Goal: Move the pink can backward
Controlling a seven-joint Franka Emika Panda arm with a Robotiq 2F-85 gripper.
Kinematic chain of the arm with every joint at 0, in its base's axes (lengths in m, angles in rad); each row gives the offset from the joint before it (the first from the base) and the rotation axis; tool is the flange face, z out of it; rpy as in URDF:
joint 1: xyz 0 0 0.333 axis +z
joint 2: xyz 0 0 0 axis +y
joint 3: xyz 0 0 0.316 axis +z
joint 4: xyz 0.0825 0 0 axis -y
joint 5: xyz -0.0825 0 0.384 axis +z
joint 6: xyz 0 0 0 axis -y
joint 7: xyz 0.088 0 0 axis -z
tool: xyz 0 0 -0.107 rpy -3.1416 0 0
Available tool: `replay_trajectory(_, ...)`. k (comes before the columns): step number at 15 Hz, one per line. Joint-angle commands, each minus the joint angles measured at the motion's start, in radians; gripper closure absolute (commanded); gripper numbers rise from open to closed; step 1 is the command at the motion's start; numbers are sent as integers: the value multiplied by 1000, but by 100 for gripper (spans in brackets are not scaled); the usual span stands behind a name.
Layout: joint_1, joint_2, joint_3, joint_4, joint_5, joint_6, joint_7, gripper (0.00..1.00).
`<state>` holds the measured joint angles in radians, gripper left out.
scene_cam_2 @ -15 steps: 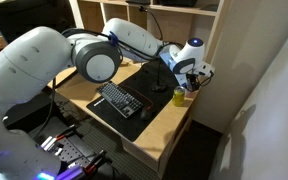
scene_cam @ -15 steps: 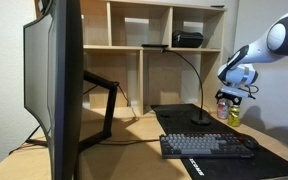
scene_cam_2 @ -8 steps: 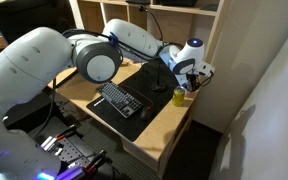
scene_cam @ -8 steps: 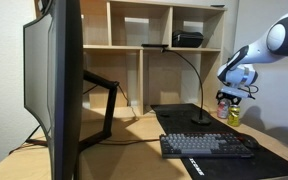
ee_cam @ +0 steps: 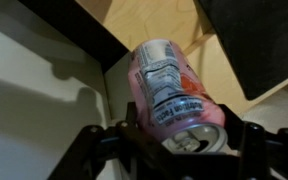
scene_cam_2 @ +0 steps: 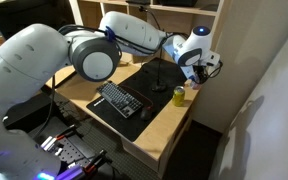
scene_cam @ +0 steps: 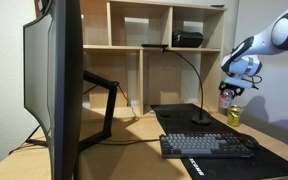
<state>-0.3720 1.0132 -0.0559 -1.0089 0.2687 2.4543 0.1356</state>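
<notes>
The pink can (ee_cam: 169, 88) fills the wrist view, silvery top towards the camera, clamped between my gripper's (ee_cam: 180, 128) two black fingers. In both exterior views my gripper (scene_cam: 230, 90) (scene_cam_2: 202, 68) holds the pink can (scene_cam: 226, 101) in the air, clear of the desk, near the wall at the desk's corner. The yellow-green can (scene_cam: 233, 116) (scene_cam_2: 180, 96) stands upright on the desk just below and beside it, apart from the gripper.
A grey keyboard (scene_cam: 206, 145) (scene_cam_2: 119, 99) lies on a black desk mat (scene_cam: 269, 160). A thin black desk lamp (scene_cam: 199, 95) stands behind it. A large monitor (scene_cam: 54, 80) blocks one side. Open shelves (scene_cam: 149, 45) rise at the back; a white wall (ee_cam: 34, 110) is close by.
My gripper has risen with the pink can, from level with the yellow-green can to well above it. The yellow-green can has not moved.
</notes>
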Motion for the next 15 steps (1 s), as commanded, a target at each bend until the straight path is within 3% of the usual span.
replay_trajectory(1, -61, -121, 39, -23, 12, -121, -127, 47)
replay_trajectory(9, -220, -381, 111, -141, 60, -461, -522, 47)
replay_trajectory(15, -318, -576, 115, -404, 87, -615, -868, 47)
